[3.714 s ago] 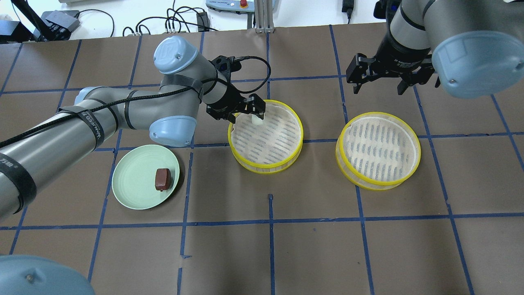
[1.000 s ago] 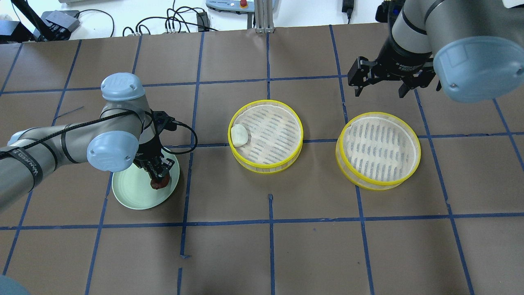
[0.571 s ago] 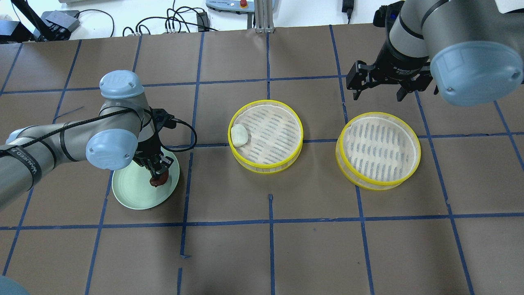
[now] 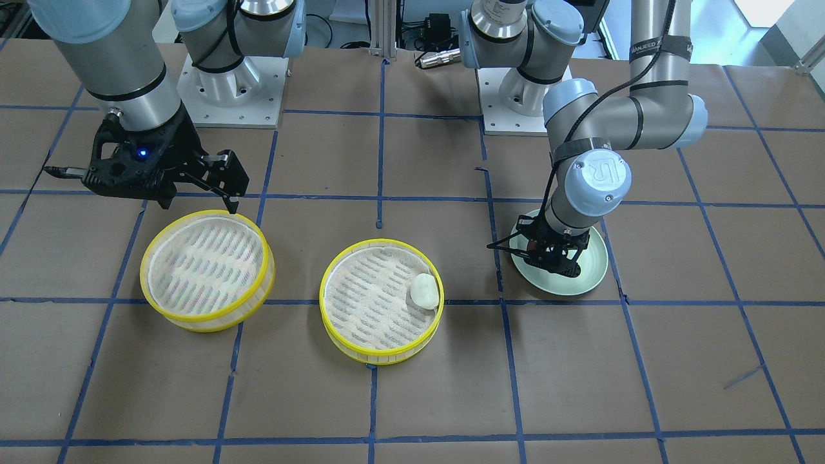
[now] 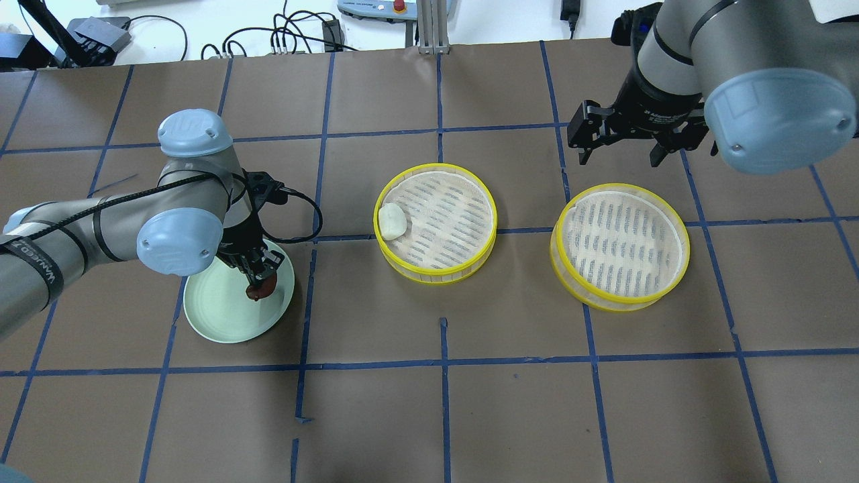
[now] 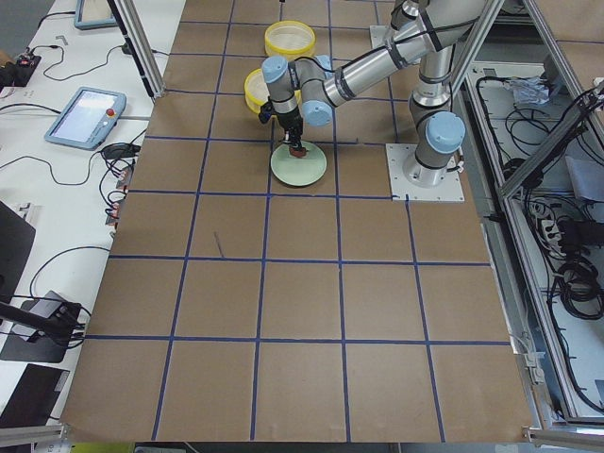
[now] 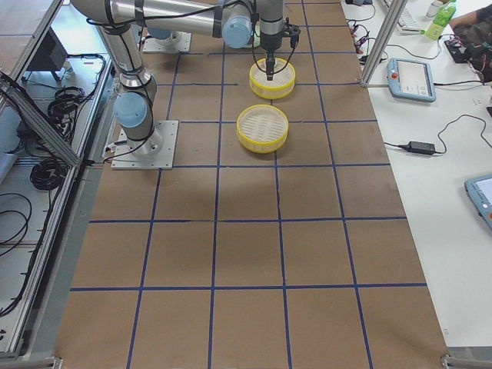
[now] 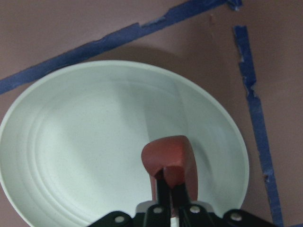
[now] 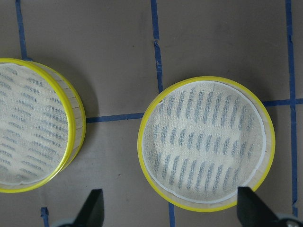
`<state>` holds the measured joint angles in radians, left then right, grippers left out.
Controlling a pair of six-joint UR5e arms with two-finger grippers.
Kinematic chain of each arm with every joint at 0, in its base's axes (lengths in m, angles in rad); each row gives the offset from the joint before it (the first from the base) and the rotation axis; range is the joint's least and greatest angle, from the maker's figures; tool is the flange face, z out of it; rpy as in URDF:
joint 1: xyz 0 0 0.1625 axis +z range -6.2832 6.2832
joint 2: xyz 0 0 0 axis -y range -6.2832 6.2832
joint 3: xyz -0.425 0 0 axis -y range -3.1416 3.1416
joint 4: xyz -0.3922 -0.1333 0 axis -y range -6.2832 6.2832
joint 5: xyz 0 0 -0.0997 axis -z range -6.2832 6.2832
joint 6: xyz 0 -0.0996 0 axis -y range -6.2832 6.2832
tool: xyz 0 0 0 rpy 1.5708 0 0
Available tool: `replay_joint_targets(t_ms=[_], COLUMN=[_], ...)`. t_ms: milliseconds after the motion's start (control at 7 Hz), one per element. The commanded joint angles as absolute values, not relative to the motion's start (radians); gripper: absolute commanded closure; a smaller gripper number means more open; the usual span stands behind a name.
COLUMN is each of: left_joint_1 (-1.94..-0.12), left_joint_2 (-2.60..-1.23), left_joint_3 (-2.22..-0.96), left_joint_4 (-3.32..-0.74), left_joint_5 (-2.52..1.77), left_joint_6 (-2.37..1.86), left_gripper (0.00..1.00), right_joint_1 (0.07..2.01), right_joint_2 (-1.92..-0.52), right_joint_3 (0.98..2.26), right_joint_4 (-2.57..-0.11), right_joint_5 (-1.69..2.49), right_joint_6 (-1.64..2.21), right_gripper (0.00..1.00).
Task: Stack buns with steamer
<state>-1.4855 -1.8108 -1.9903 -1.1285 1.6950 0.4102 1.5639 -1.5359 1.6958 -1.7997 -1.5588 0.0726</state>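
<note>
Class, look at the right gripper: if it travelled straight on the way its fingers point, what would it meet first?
Probably the empty steamer tray beneath it: the right gripper points down, and its wrist view shows that tray between the open fingers. Whether rim or mesh comes first is unclear.

"UR" logo on the left arm's blue joint cap (image 4: 596, 173); lettering on its black strap (image 4: 652, 46) too blurred

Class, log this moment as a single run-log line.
left gripper: shut on reddish-brown bun over green plate | right gripper: open, beside empty steamer | white bun: in middle steamer
</note>
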Motion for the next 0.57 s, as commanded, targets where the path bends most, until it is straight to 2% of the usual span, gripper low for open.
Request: replay_joint_targets(t_ms=[0, 286, 429], left_joint_1=[-1.511, -1.535, -1.548], left_joint_2=[-1.79, -1.775, -1.746], left_joint_3=[-1.863, -1.632, -1.568], left_joint_4=[-1.266, -1.548, -1.619], left_joint_5=[1.677, 1.637, 1.573], left_joint_6=[0.394, 0.355, 0.315], left_gripper=[1.0, 1.0, 1.0], right_joint_1=[1.533, 1.418, 1.37], right_joint_2=[-1.52, -1.45, -1.416], right_joint_3=[1.703, 1.784, 1.827], right_joint_4=[-1.807, -1.946, -2.023], right_joint_5=[-1.56, -1.56, -1.562], right_joint_6=[-0.019, -0.128, -0.199], right_gripper=[0.0, 0.0, 0.0])
